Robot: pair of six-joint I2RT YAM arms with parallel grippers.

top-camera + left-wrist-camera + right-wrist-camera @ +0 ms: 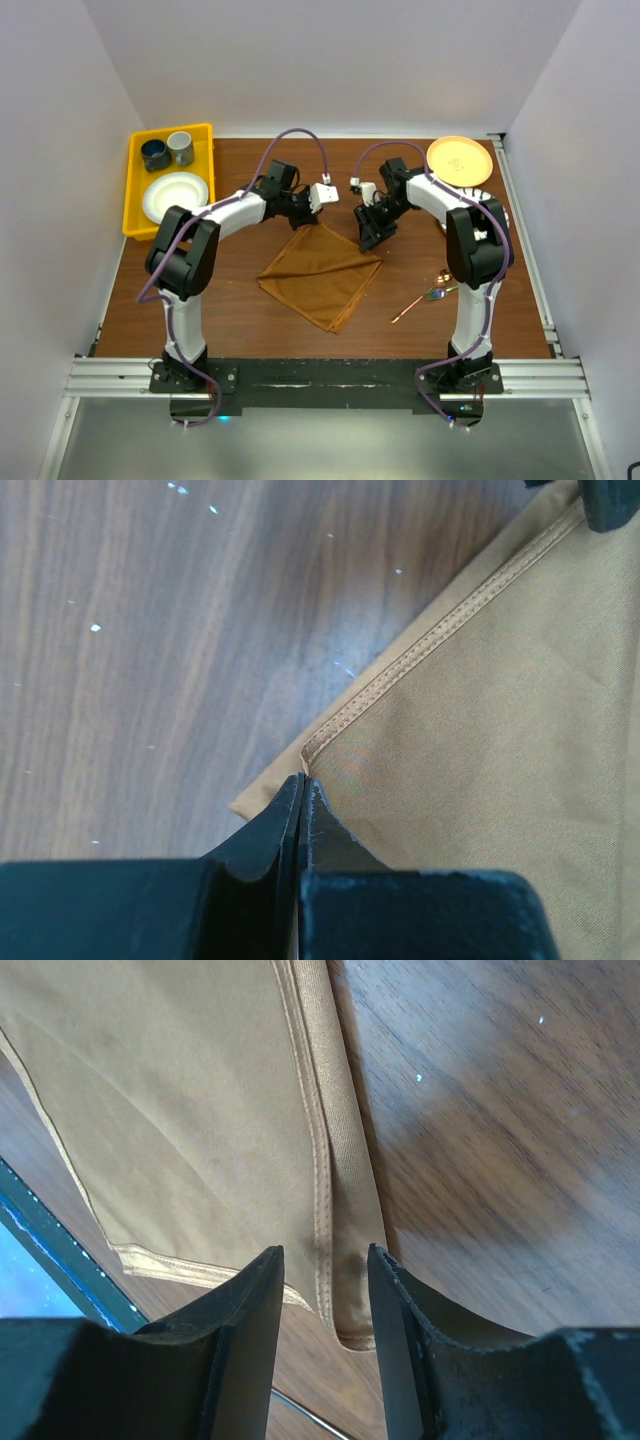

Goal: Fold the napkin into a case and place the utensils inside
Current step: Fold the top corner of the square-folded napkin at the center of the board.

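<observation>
The rust-brown napkin [322, 278] lies folded double in the middle of the table, one corner pointing away from me. My left gripper [307, 218] is at that far corner. In the left wrist view its jaws [303, 778] are shut on the hemmed corner of the napkin's [500, 730] upper layer. My right gripper [371, 236] is at the right corner. It [325, 1250] is open, its fingers astride the napkin's [200, 1110] folded edge with a gap on each side. The utensils [425, 298] lie to the right of the napkin, near the right arm.
A yellow bin [135, 190] at the back left holds two cups [168, 151] and a white plate [175, 195]. An orange plate [460, 160] sits at the back right corner. White walls close in the table on three sides.
</observation>
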